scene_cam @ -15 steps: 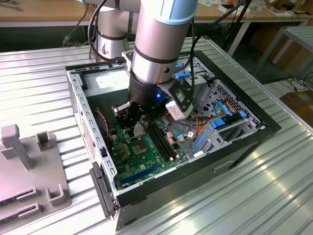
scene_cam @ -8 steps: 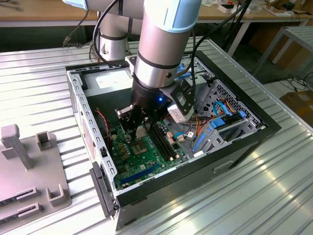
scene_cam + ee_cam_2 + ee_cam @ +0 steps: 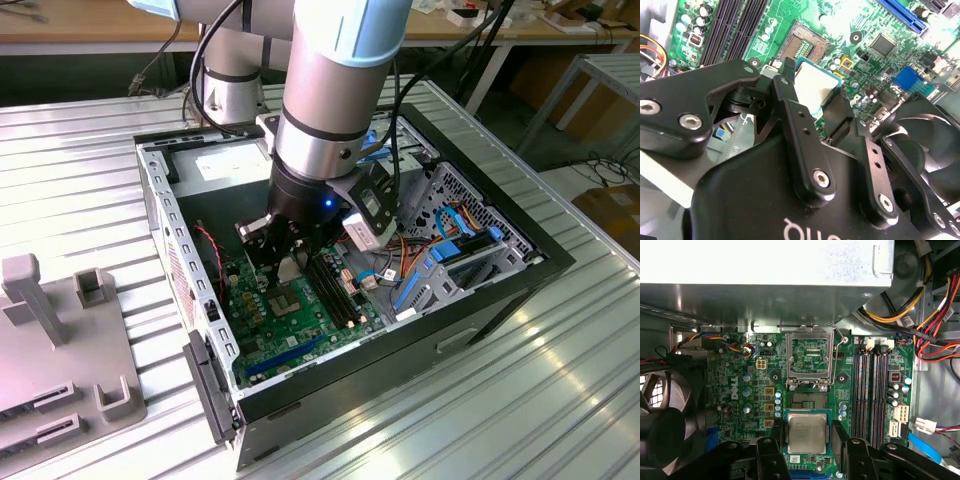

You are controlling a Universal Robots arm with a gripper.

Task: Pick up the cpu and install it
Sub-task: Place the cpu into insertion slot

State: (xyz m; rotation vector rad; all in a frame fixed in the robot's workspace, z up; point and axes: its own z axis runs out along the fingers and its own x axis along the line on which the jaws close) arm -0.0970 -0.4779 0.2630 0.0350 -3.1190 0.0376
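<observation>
The cpu [image 3: 807, 434] is a small square chip with a pale silver-grey top, held flat between two black fingers [image 3: 771, 442]. My gripper [image 3: 807, 429] is shut on it, just above the green motherboard [image 3: 735, 390]. The black-framed socket [image 3: 806, 400] lies beside the chip, uncovered, with its metal load plate [image 3: 810, 357] swung up. In the second wrist view the cpu [image 3: 816, 86] hangs in the gripper [image 3: 815, 84] a little short of the socket [image 3: 804, 46]. In the exterior view the gripper [image 3: 272, 256] reaches down into the open computer case [image 3: 500, 290] over the motherboard [image 3: 300, 325].
A black fan [image 3: 662, 427] sits close on one side of the gripper and memory slots [image 3: 872, 390] on the other. A metal power supply box [image 3: 765, 265] overhangs the board, with cable bundles [image 3: 935, 300] nearby. A grey fixture [image 3: 50, 340] stands at the exterior view's left.
</observation>
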